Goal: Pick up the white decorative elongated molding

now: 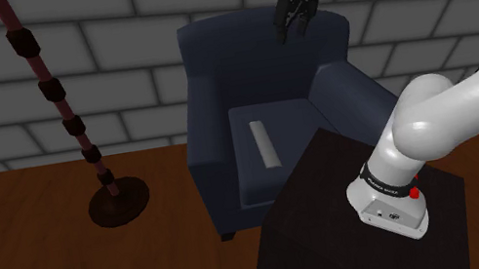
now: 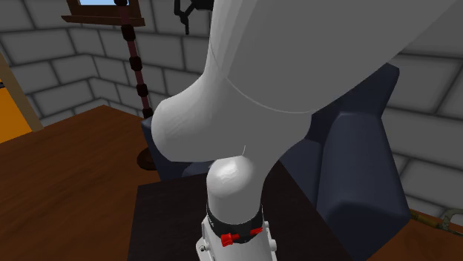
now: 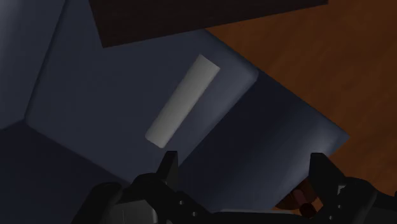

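The molding [image 1: 265, 142], a plain pale grey strip, is found lying flat on the seat [image 1: 252, 174] of a dark blue armchair [image 1: 216, 63]. Its long axis is seen to run from the back of the seat toward the front edge, slanted slightly toward the shoulder view's right at the near end. It is placed off centre on the cushion, nearer the armrest [image 1: 344, 92] on the shoulder view's left, and is not touched by anything but the cushion. The gripper [image 1: 296, 23] is held high above the chair back, well apart from the molding and pointed down. In the wrist view its fingers [image 3: 169, 167] are seen spread apart with nothing between them. The seat is flanked by an armrest on each side. The black stand [image 1: 343, 240] is set just beside the chair's front, one corner overlapping the seat's front edge in the shoulder view. The white arm [image 1: 461, 113] is noted rising from the stand. A lamp [image 1: 117, 199] with a dark red beaded pole is recorded on the wooden floor [image 1: 40, 259], well apart from the chair, against a grey brick wall [image 1: 98, 62].
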